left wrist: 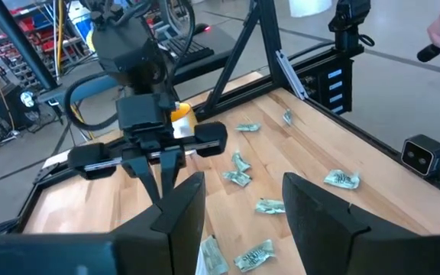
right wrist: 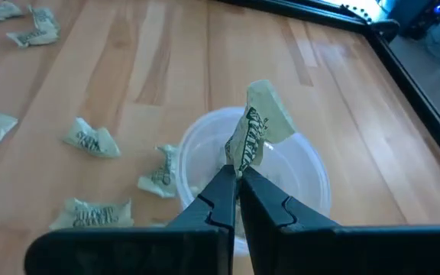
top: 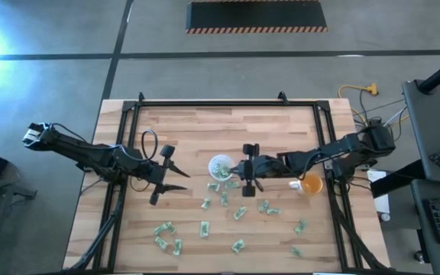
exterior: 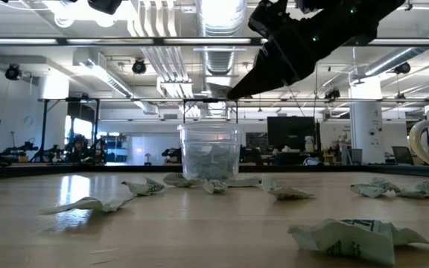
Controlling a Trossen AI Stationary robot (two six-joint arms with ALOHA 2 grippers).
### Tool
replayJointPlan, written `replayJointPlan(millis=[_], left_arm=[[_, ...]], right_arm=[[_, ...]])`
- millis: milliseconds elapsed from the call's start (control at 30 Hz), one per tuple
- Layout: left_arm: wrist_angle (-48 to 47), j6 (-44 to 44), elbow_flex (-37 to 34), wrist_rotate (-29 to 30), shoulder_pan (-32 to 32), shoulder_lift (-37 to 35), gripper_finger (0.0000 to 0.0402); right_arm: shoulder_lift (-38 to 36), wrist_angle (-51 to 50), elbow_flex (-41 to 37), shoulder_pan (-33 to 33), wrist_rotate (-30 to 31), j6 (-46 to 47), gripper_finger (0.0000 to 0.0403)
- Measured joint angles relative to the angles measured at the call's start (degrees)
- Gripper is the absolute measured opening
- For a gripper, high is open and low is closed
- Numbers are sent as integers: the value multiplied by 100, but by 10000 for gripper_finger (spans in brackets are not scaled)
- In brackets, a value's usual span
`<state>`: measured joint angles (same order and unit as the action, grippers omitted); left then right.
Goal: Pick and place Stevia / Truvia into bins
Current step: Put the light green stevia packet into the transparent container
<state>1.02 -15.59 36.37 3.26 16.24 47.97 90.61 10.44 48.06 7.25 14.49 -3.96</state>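
Right tool (right wrist: 237, 177) with packet (right wrist: 257, 126) above cup (right wrist: 312, 179), orange cup (top: 310, 184) nearby.

My matt dark plastic right gripper (right wrist: 237, 177) pinches a crumpled paper Stevia packet (right wrist: 257, 128) over the smooth translucent plastic cup (right wrist: 312, 179), above the butcher-block wood table (top: 281, 126) with its faint sheen.

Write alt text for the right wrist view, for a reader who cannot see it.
The right gripper, shut on a crumpled green-and-white sweetener packet, holds it directly above the translucent white cup on the wooden table. More crumpled packets lie scattered on the wood beside the cup.
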Motion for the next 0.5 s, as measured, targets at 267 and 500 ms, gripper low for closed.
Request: replayJointPlan(millis=[267, 500], left_arm=[[-2, -2, -3, -1, -1, 0, 160], [-10, 11, -8, -1, 1, 8, 160]], right_arm=[[443, -80, 406, -58, 31, -99, 9], [522, -192, 526, -136, 54, -24, 12]])
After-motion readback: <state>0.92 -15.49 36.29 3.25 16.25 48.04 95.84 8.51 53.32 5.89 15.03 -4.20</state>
